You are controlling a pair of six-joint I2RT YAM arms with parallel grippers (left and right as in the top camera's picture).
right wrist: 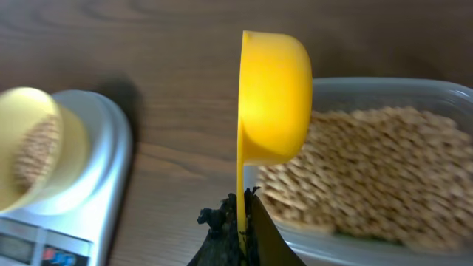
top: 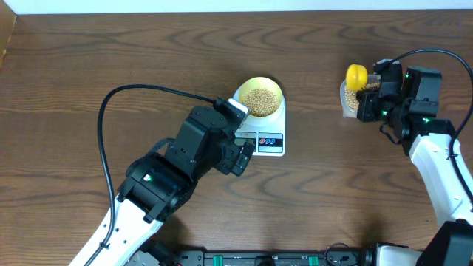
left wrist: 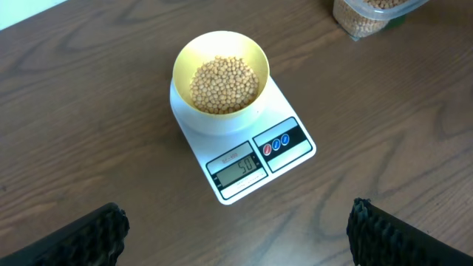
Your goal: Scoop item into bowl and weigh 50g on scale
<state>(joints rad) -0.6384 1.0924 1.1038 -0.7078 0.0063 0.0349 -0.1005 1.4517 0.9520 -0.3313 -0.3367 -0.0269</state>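
Inventory on and above the brown wooden worktop, one of each:
- small round pale-yellow bowl
- white rounded-rectangular digital scale
- clear plastic tub
- bright yellow plastic scoop

End effectors: two, one left end effector and one right end effector.

Small round tan beans: too many to count, in two lots.

I see a matt wood-grain table, a smooth white plastic scale, a glossy yellow plastic scoop and a clear plastic tub.
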